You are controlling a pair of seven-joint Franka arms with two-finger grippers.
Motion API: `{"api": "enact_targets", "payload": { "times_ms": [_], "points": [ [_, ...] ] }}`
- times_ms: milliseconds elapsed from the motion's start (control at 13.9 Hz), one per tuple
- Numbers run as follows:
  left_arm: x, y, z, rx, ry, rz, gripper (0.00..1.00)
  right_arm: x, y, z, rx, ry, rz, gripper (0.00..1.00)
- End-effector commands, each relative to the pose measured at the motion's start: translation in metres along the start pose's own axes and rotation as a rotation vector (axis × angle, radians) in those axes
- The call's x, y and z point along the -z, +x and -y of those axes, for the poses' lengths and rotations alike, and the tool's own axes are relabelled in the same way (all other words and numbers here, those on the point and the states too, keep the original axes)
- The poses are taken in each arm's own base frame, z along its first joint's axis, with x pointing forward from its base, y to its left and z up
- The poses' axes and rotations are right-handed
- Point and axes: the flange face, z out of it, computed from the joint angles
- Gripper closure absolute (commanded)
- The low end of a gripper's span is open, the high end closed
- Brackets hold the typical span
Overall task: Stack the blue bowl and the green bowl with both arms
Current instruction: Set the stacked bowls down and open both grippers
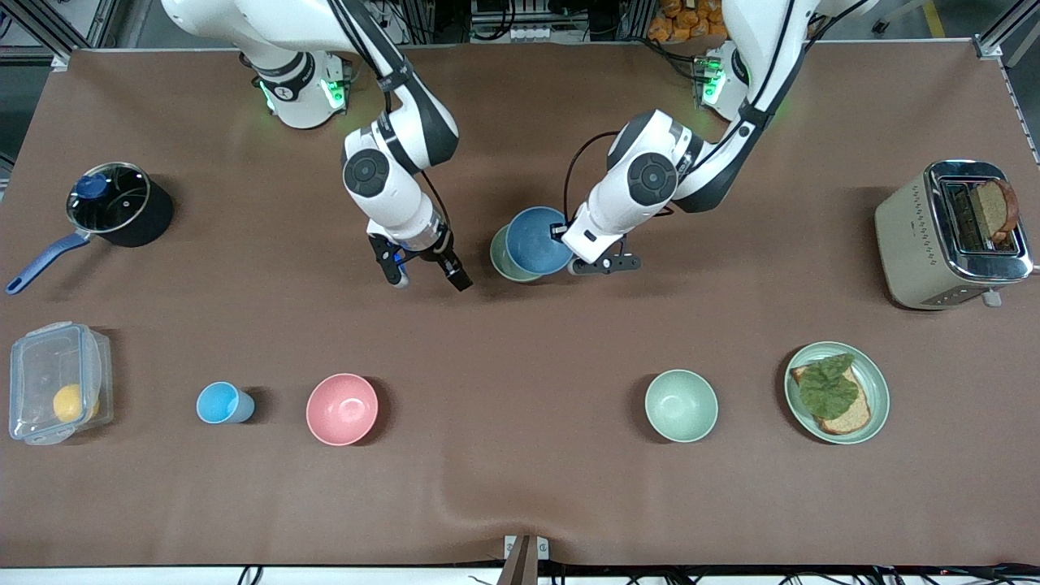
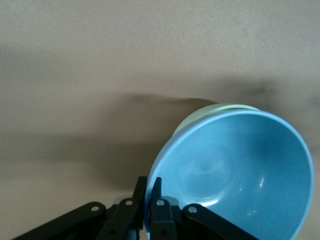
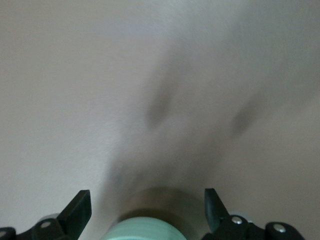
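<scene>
Front view, mid-surface: blue bowl (image 1: pixel 539 239) tilted, lapping over green bowl (image 1: pixel 505 257), which shows only as a crescent on the side toward the right arm's end. Left tool (image 1: pixel 569 237) clenched on the blue bowl's rim. Right tool (image 1: pixel 426 275) released, fingers spread, empty, just beside the green bowl.

Risk, as judged: the blue bowl sits skewed, not seated; letting go at this tilt could let it slide off or tip the green bowl, which nothing holds.

Left wrist view alone shows the pinch on the rim and the green edge under it. Right wrist view alone shows the open fingers with the green bowl (image 3: pixel 142 230) between them, untouched.
</scene>
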Motion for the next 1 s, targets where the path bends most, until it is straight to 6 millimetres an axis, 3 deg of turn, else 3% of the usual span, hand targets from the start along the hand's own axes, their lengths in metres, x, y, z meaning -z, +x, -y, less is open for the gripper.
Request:
{"api": "enact_targets", "payload": {
  "times_ms": [0,359,933],
  "points": [
    [-0.001,0.0,-0.007,0.029,-0.029,-0.006,1.0,-0.032,0.003,-0.006,-0.091,0.023,0.022,0.0],
    [-0.015,0.014,-0.021,0.068,-0.051,-0.012,1.0,-0.039,-0.005,-0.003,-0.272,0.048,0.147,0.0],
    [-0.028,0.005,-0.028,0.056,-0.041,-0.001,1.0,-0.047,-0.011,-0.013,-0.243,0.076,0.23,0.0]
  ]
}}
